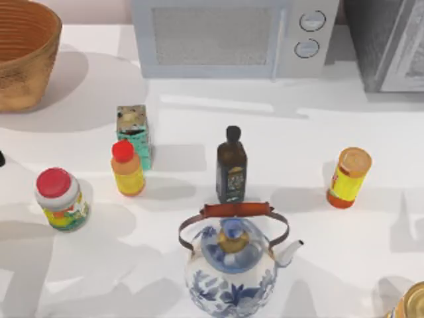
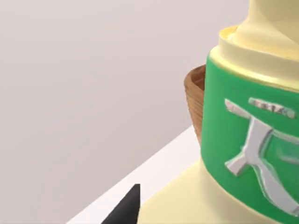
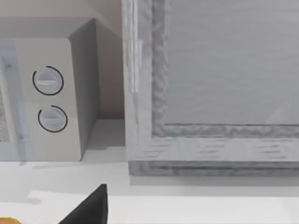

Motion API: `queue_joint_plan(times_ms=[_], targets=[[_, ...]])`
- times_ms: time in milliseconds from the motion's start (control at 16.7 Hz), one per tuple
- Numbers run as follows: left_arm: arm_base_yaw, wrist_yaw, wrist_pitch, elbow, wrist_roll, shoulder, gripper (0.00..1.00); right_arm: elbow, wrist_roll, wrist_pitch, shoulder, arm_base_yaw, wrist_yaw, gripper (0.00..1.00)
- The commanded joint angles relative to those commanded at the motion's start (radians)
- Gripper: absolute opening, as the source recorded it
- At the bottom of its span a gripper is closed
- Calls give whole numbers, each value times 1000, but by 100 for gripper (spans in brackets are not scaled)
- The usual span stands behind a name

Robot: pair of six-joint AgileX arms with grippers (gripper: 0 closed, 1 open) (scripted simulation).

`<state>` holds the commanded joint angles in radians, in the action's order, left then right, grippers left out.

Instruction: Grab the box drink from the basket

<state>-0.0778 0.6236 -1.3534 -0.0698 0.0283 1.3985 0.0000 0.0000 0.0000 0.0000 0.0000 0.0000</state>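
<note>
Both grippers' finger states cannot be told; the basket (image 1: 23, 53) sits at the table's far left corner.

A dark fingertip (image 2: 126, 207) of the left gripper shows in the left wrist view, near a cream bottle with a green label (image 2: 252, 154), the basket rim behind it. A dark fingertip (image 3: 88, 207) of the right gripper faces the microwave (image 3: 51, 93). The box drink cannot be made out inside the basket.
</note>
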Motion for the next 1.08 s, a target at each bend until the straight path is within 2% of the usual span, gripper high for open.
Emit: queue_joint_plan(times_ms=[720, 1080], targets=[[0, 0, 0, 0, 0, 0, 98, 0, 0, 0, 0, 0, 0, 100], [0, 0, 0, 0, 0, 0, 100, 0, 0, 0, 0, 0, 0, 100]])
